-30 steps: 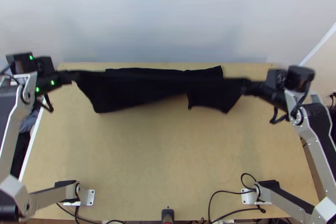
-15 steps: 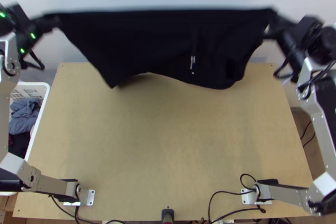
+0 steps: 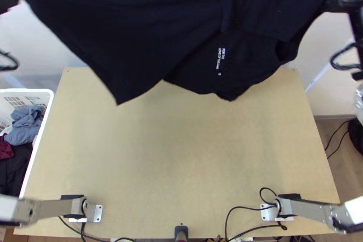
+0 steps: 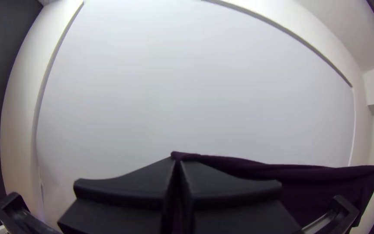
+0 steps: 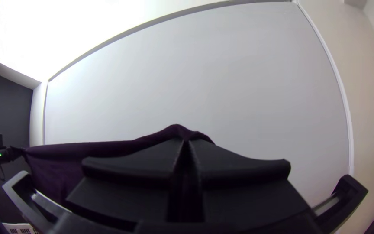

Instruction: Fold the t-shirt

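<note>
T-shirt [image 3: 136, 28] raised and stretched between left gripper [image 4: 178, 164] and right gripper [image 5: 186, 144], both clamped on cloth; all folding apparently remains.

Up it goes! The black cloth t-shirt [image 3: 136, 28] has climbed to the frame's top edge, the black, flat-fingered left gripper [image 3: 8, 0] swinging to the upper left corner, its matching right gripper [image 3: 338, 4] to the upper right!

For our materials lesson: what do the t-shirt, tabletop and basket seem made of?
T-shirt: matt fabric, perhaps cotton; it drapes in soft folds.
Tabletop: wood or wood-based board, low sheen; pale tan, even surface.
Basket: probably smooth plastic; white, with slots in its wall.
</note>
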{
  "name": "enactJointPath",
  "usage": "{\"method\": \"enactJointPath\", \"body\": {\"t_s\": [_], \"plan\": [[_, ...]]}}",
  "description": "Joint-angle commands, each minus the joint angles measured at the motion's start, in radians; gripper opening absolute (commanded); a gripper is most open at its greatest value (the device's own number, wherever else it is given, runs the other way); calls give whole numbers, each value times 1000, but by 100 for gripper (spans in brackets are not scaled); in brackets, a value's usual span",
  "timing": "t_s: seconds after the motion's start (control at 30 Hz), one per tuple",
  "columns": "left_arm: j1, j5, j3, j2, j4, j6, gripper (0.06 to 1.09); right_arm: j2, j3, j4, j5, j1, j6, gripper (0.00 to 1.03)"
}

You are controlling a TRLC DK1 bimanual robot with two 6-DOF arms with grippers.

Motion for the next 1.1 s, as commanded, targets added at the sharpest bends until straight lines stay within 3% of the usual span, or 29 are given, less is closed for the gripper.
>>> {"method": "enactJointPath", "body": {"t_s": [0.0,0.33,0.63,0.9,1.07], "plan": [[18,-65,-10,-166,23,-37,10,-174,3,6,41,-38,11,3],[17,-50,-91,-486,-64,-63,10,-584,-137,-179,32,-17,-18,3],[15,-13,-463,-677,-77,-78,10,-643,-278,-248,32,-12,-13,3],[1,69,-1145,-842,-54,-90,10,-755,-878,-239,31,28,108,3],[13,133,-1506,-818,118,-75,10,-791,-1312,-104,31,37,139,3]]}}
